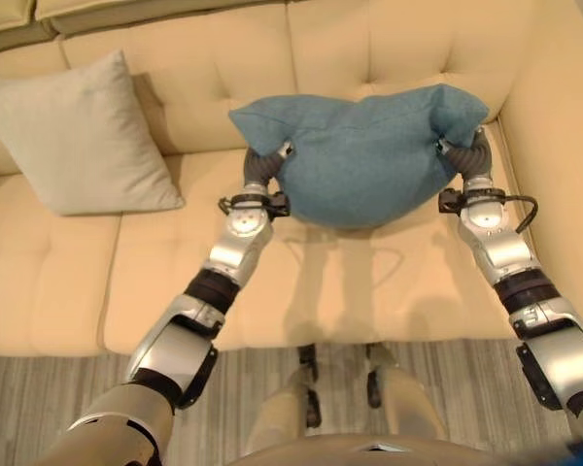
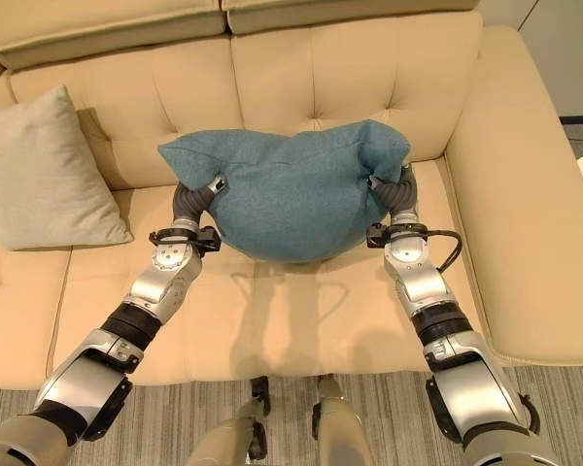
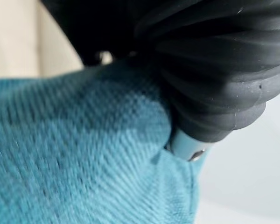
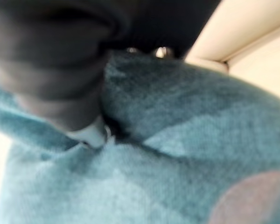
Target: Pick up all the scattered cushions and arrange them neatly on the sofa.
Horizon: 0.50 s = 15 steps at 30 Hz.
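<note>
Above the sofa's right-hand seat, the blue cushion (image 2: 291, 199) is hanging between the two hands, clear of the cream sofa (image 2: 350, 68) and just in front of its backrest. The left hand (image 2: 189, 202) is meeting the cushion's left corner and the right hand (image 2: 396, 199) its right corner; cloth is bunching over both, so I cannot tell whether the fingers are curling into the fabric or merely pressing against it. In each wrist view the dark ribbed cover is sitting hard against blue weave, with a sliver of silver showing. A grey cushion (image 2: 39, 175) is already leaning upright against the backrest on the left seat, well apart from the blue one.

The step looks like carrying the blue cushion to its resting place. To do it well, both hands are probably best kept level and moving together, so the sagging middle is not twisting. Setting the lower edge onto the seat first, then tipping the top back against the backrest, should leave it standing like its grey neighbour
</note>
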Available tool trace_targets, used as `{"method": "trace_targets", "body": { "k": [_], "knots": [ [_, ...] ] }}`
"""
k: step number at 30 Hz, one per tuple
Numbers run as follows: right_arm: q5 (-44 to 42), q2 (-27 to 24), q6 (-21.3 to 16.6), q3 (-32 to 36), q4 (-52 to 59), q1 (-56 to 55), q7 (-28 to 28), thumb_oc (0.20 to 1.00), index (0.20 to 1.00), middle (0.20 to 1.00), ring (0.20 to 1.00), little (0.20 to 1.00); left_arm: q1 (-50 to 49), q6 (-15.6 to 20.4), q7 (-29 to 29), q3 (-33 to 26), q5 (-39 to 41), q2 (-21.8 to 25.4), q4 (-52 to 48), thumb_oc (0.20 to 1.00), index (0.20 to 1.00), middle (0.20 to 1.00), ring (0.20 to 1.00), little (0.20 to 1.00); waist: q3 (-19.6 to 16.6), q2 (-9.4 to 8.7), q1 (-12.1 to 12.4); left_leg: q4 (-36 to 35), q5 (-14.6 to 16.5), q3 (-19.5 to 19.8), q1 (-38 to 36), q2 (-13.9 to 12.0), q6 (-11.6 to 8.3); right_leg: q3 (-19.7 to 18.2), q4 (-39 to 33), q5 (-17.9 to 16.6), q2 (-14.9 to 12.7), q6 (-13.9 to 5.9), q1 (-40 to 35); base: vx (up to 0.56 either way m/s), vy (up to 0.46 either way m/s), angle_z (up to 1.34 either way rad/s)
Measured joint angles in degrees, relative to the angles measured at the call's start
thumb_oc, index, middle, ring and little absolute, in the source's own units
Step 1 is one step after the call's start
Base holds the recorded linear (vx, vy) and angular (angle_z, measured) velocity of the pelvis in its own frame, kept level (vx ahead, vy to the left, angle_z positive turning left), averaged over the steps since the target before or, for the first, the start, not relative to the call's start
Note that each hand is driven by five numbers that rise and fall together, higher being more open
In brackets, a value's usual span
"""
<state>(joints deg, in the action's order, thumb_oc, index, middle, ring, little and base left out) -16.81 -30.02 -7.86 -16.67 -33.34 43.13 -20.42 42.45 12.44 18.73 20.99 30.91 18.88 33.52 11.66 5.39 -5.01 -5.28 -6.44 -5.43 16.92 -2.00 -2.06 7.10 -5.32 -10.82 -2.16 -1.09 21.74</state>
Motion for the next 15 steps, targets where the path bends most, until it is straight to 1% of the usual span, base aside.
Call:
{"method": "trace_targets", "body": {
  "k": [1,6,7,11,15],
  "knots": [
    [0.0,-0.3,0.0,0.0,0.0,0.6,0.0,0.200,0.200,0.200,0.200,0.200,0.5,0.3,0.0,0.0,0.0,0.0,0.0,0.200,0.200,0.200,0.200,0.200,0.4,-0.13,0.1,0.0,-0.1,0.0,0.2,0.0,-0.01,0.0,0.0,-0.3,0.0,0.39,0.2,0.00,0.000,0.00],
    [-0.6,-0.7,-0.5,0.1,-0.2,2.8,-0.6,0.200,0.200,0.200,0.200,0.200,2.8,1.1,0.0,0.0,0.1,0.4,-0.1,0.200,0.200,0.200,0.200,0.200,1.0,-0.67,0.6,0.0,-0.1,-0.1,1.6,0.0,-0.05,0.0,0.0,-0.3,0.0,0.37,1.7,0.00,-0.006,0.00],
    [-0.9,-0.7,-0.6,0.1,-0.2,3.6,-0.8,0.200,0.200,0.200,0.200,0.200,3.1,1.9,0.0,-0.1,0.1,0.7,-0.1,0.200,0.200,0.200,0.200,0.200,1.3,-1.11,0.7,0.0,-0.1,-0.1,2.2,0.0,-0.05,0.0,0.0,-0.3,0.0,0.39,2.3,0.00,0.000,0.00],
    [-0.9,-0.6,-0.6,0.1,-0.1,4.4,-1.1,0.200,0.200,0.200,0.200,0.200,4.2,1.9,0.0,-0.1,0.1,1.5,-0.3,0.200,0.200,0.200,0.200,0.200,1.6,-1.54,0.6,0.0,0.0,-0.1,2.3,0.0,-0.15,-0.1,0.0,-0.2,0.1,0.17,2.5,0.03,-0.012,0.00],
    [-0.9,-0.7,-0.6,0.1,0.6,4.4,-1.4,0.200,0.200,0.200,0.200,0.200,4.2,1.9,0.5,-0.1,0.1,1.8,-1.2,0.200,0.200,0.200,0.200,0.200,1.6,-1.57,0.6,0.0,0.1,-0.1,2.3,0.0,-0.17,-0.1,0.0,-0.1,0.0,0.04,2.4,0.02,-0.007,0.00]
  ]
}}
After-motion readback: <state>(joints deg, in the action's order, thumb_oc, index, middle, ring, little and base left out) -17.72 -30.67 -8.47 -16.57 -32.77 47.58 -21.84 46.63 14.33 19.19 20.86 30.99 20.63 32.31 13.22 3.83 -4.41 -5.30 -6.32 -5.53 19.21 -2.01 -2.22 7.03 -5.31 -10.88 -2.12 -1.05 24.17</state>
